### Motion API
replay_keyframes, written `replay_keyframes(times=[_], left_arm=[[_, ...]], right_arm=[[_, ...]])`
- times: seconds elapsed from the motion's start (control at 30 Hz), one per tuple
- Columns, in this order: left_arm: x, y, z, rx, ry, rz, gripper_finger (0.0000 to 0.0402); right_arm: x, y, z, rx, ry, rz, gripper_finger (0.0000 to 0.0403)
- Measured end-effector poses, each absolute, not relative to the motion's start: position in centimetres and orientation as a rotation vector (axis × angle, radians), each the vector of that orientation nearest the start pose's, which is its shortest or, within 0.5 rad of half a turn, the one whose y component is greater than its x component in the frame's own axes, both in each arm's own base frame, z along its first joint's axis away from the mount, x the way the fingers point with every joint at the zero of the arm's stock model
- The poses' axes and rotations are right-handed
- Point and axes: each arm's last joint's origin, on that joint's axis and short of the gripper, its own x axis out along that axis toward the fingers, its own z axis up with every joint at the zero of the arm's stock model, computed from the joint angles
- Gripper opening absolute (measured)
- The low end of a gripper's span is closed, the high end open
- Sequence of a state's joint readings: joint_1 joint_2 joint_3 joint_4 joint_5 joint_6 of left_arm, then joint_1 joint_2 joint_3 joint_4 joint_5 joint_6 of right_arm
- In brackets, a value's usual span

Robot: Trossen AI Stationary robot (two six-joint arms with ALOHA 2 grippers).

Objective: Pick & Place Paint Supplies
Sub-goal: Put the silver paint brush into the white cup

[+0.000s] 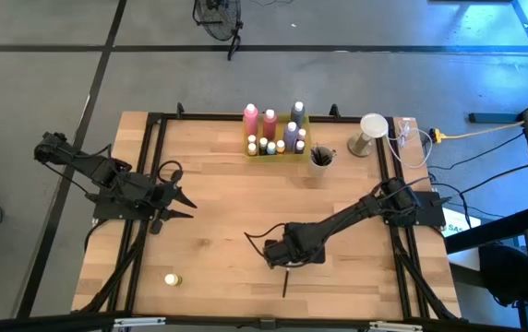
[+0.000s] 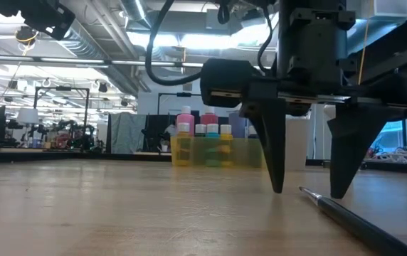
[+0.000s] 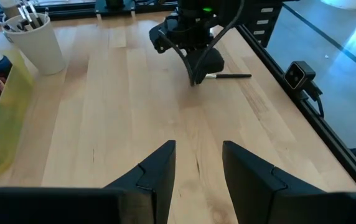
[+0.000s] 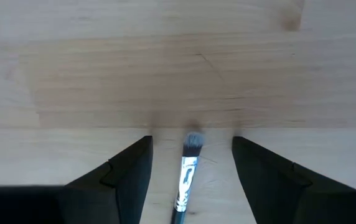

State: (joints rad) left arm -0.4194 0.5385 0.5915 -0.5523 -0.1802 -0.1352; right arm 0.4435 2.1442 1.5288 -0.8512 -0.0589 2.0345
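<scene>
My right gripper is down at the desk near its front edge, jaws open and straddling a brush so one squeeze can catch the bristle end; nothing is held yet. The brush lies flat between the jaws: thin dark handle, silver ferrule, dark tip. My left gripper waits at the left side, jaws part open and empty. Bottles stand in the tray at the back, beside a cup of brushes, likely its destination.
</scene>
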Motion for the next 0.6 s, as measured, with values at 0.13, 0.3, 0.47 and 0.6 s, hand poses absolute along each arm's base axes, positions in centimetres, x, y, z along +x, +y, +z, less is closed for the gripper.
replay_keyframes(times=[0.13, 0.3, 0.47, 0.6], left_arm=[[11.09, -4.38, 26.54, 0.017, 0.496, -0.201, 0.0127], [11.08, -4.37, 26.52, 0.018, 0.498, -0.200, 0.0127], [11.08, -4.37, 26.51, 0.018, 0.499, -0.200, 0.0127], [11.07, -4.37, 26.52, 0.018, 0.498, -0.201, 0.0127]], right_arm=[[36.75, 17.67, 13.40, 1.348, 1.238, -1.149, 0.0226], [36.63, 17.76, 12.91, 1.365, 1.297, -1.182, 0.0220], [36.54, 17.79, 12.87, 1.366, 1.302, -1.193, 0.0204], [36.50, 17.81, 12.87, 1.377, 1.314, -1.202, 0.0189]])
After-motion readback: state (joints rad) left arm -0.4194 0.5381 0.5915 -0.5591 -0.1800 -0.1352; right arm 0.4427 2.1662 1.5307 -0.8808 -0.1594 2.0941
